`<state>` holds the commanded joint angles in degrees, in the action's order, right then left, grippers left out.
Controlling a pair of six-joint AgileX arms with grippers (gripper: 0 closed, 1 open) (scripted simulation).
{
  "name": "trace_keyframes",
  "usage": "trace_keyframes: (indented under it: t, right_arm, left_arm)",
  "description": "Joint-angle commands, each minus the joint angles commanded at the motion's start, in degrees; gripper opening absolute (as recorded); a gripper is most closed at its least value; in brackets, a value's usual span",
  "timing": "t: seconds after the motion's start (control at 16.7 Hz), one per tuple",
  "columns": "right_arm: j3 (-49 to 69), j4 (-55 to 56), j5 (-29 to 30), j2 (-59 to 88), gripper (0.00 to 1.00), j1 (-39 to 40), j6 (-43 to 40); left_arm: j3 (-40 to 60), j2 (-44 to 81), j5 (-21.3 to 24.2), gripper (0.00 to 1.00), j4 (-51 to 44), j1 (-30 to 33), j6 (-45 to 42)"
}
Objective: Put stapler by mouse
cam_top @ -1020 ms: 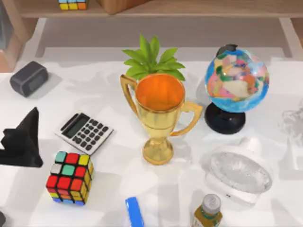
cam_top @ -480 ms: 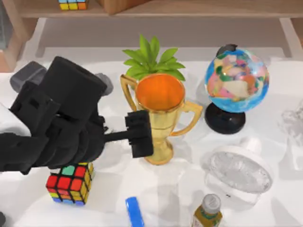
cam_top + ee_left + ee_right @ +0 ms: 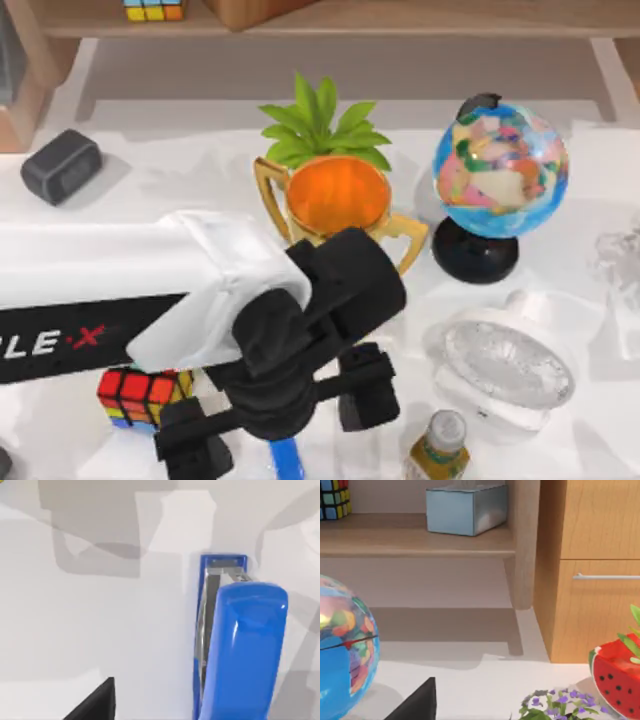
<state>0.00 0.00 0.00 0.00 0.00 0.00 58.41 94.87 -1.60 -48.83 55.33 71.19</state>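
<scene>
Left gripper (image 3: 278, 420) positioned above narrow bright blue stapler (image 3: 287, 459), fingers spread wide, nothing pinched. Stapler lying flat on white table (image 3: 150, 190) at near edge, just right of multicoloured Rubik's cube (image 3: 140, 395). Risk judged: off-centre descent, stapler nudged or tipped off edge. Right arm parked.

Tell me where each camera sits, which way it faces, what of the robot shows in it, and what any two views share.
Top view: above the table, looking down; the left arm reaches in, left gripper spread over the stapler.
Left wrist view: on the left wrist, facing down at the stapler; a dark finger.
Right wrist view: on the right wrist, facing the globe and shelf; a dark finger.
Shared: stapler in top and left wrist views; globe in top and right wrist views.
</scene>
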Motion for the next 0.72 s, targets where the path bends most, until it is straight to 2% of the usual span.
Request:
trace_keyframes:
  t: [0.36,0.72]
  right_arm:
    - [0.0,0.0,0.0,0.0,1.0,0.0,0.0]
    - [0.0,0.0,0.0,0.0,1.0,0.0,0.0]
  left_arm:
    - [1.33,3.19,0.9,1.0,-2.81,2.23,2.8]
    - [-3.53,2.7,0.72,1.0,1.1,2.99,3.74]
